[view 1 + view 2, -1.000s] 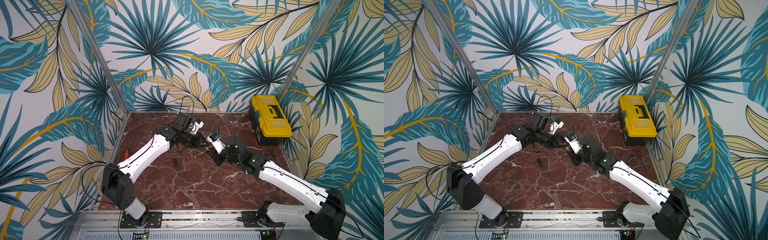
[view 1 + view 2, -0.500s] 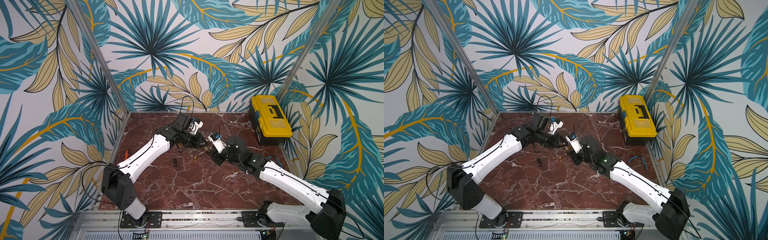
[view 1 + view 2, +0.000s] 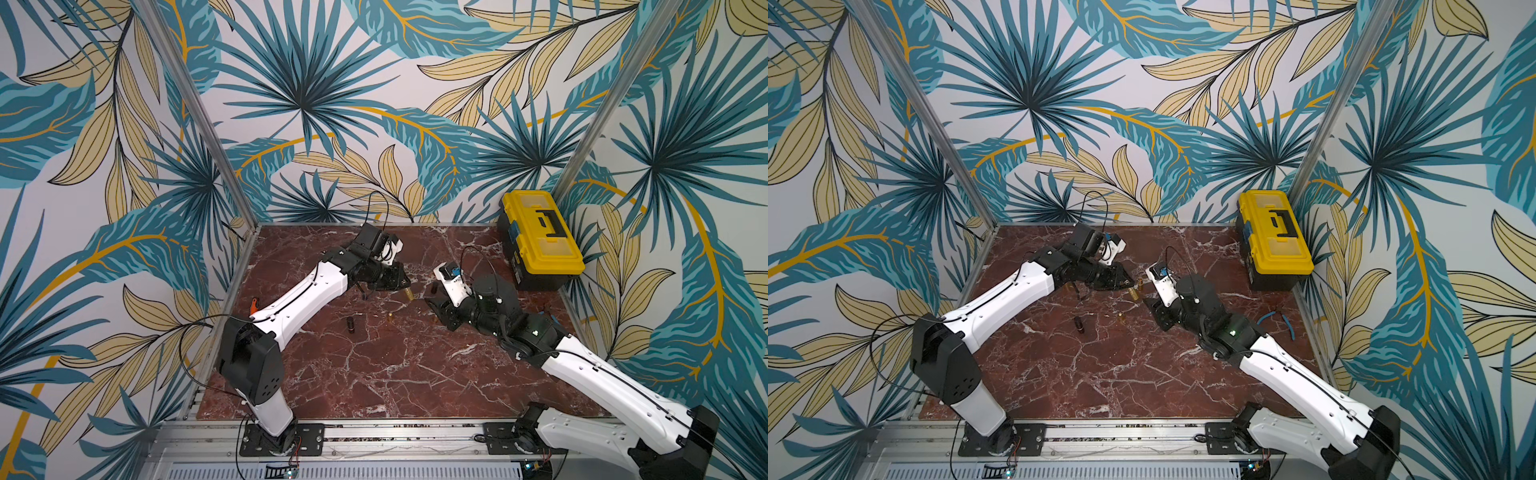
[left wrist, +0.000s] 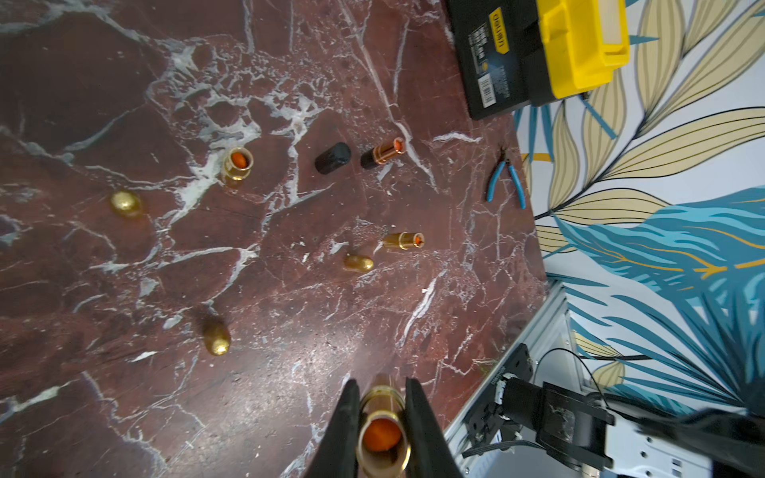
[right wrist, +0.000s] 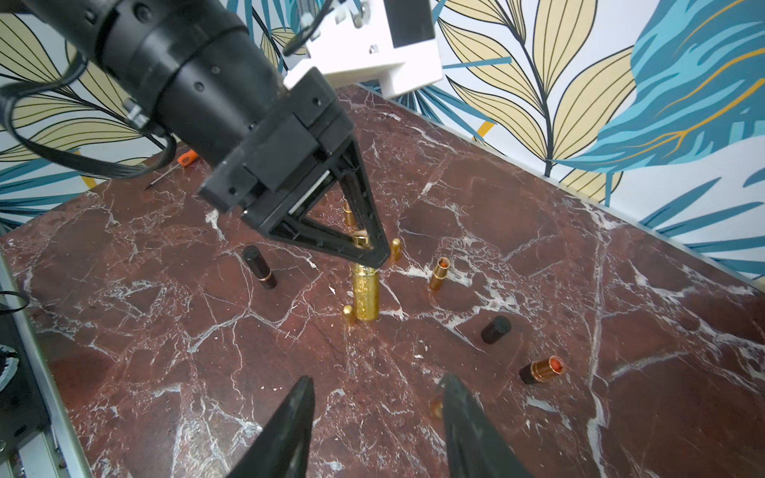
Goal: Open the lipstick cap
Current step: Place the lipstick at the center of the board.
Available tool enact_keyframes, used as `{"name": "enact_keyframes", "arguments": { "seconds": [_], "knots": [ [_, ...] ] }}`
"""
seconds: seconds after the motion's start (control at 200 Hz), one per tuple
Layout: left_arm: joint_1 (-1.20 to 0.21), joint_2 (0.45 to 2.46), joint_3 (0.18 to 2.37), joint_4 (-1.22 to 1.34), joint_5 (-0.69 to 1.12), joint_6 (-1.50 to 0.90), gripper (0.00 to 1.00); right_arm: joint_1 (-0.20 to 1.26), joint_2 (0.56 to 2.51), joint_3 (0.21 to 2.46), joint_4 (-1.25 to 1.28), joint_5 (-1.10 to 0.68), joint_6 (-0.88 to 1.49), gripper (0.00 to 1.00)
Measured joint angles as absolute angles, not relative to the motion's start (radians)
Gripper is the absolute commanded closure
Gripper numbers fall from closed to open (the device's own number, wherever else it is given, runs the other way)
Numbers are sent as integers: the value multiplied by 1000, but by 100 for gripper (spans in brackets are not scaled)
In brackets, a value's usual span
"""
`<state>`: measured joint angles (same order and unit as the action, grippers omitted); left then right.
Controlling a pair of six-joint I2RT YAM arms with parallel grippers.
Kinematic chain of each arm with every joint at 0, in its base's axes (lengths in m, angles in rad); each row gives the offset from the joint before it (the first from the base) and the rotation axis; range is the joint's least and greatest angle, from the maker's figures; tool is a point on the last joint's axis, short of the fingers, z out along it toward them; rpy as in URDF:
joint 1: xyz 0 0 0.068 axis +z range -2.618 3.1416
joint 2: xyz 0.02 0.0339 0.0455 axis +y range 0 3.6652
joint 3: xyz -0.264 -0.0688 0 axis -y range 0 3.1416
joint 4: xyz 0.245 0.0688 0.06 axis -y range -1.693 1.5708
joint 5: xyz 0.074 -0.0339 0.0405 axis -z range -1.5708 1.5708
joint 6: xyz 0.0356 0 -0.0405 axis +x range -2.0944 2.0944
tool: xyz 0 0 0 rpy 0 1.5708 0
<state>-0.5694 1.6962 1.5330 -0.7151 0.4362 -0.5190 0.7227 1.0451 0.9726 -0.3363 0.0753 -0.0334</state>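
My left gripper (image 4: 381,389) is shut on a gold lipstick (image 4: 383,430). Its open end faces the left wrist camera, uncapped, with the orange stick showing inside. In the right wrist view this lipstick (image 5: 365,289) hangs upright from the left gripper (image 5: 374,258), its base well above the marble table (image 5: 621,289). The right gripper (image 5: 374,383) is open with nothing between its fingers, a short way from the lipstick. A small gold piece (image 5: 434,407) lies on the table, half hidden by one right finger; whether it is the cap I cannot tell. In both top views the grippers (image 3: 405,286) (image 3: 1148,300) face each other mid-table.
Several other lipsticks and loose caps lie around: a gold cap (image 5: 349,314), an open gold tube (image 5: 439,273), a black cap (image 5: 495,329), a black-and-gold open tube (image 5: 542,369), a capped black lipstick (image 3: 352,323). A yellow toolbox (image 3: 540,237) stands back right, with blue pliers (image 3: 1277,318) near it. An orange screwdriver (image 3: 252,305) lies at the left.
The right gripper has gone from shut to open and drawn slightly back from the left gripper. The left gripper has kept its hold on the lipstick and barely moved.
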Motion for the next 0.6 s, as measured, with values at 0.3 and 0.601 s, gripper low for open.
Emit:
{"name": "enact_keyframes", "arguments": {
  "seconds": [0.3, 0.601],
  "knots": [
    [-677, 1733, 1542, -712, 137, -416, 89, 723, 944, 972, -376, 193, -18, 48],
    [-760, 1776, 1471, -625, 7, -337, 89, 723, 909, 947, -380, 283, 9, 48]
  ]
}}
